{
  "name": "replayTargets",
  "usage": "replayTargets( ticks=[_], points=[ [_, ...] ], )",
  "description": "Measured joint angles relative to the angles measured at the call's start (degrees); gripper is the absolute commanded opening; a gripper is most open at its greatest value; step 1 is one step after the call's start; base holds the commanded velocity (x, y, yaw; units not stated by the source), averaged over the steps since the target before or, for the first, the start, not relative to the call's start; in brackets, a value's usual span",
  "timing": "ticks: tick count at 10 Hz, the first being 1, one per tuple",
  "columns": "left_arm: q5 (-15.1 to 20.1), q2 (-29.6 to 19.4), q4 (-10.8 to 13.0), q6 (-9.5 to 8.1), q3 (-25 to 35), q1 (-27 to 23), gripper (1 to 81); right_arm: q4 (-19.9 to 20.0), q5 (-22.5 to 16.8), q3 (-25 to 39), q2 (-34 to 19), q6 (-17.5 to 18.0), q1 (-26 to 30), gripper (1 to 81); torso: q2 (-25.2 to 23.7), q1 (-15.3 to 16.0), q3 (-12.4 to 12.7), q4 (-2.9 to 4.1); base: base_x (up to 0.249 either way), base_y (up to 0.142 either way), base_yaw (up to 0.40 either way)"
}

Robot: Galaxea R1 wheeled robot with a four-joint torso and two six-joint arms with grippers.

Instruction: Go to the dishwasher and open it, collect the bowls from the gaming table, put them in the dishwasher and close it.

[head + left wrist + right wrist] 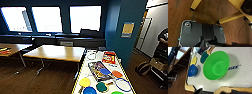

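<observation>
The gaming table point(82, 72), white-topped with a yellow and black edge, stands right in front of me. At its near end sit a blue bowl point(89, 90) and a green bowl point(117, 92). Farther up the table are an orange bowl point(117, 74) and a blue one point(105, 71). In the right wrist view the green bowl point(216, 67) stands upright on the white top point(240, 78), close under my right gripper point(218, 92). The blue bowl point(192, 70) is beside it near the edge. My left gripper point(209, 43) hangs over the brown floor. The dishwasher is out of view.
Flat yellow point(84, 82) and dark green point(101, 86) paddle-like discs, a blue-rimmed racket point(122, 84) and game boxes point(98, 69) share the table. Wooden-topped tables point(56, 52) stand to the left, a blue wall point(125, 32) to the right, with a person point(163, 40) and a bag point(143, 68) beyond.
</observation>
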Motion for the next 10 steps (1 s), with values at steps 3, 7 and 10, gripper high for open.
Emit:
replayTargets(
  ticks=[3,7,10],
  points=[
    [-0.11,-0.5,-0.02,0.0,0.76,-0.06,81.1,0.55,-1.27,-0.74,-0.15,0.0,1.43,81.1,0.04,0.02,-0.4,0.0,0.0,0.0,0.0],
    [-0.32,-4.94,-0.09,-0.02,5.92,-0.34,81.1,2.07,-8.18,-6.0,-0.13,0.02,6.19,81.1,0.04,0.05,-0.42,0.0,0.0,0.0,0.0],
    [-0.33,-3.74,-0.18,-0.11,5.96,-0.69,81.1,2.47,-13.84,-15.29,2.21,0.8,8.44,81.1,0.04,0.05,-0.42,0.0,0.0,0.0,0.0]
  ],
)
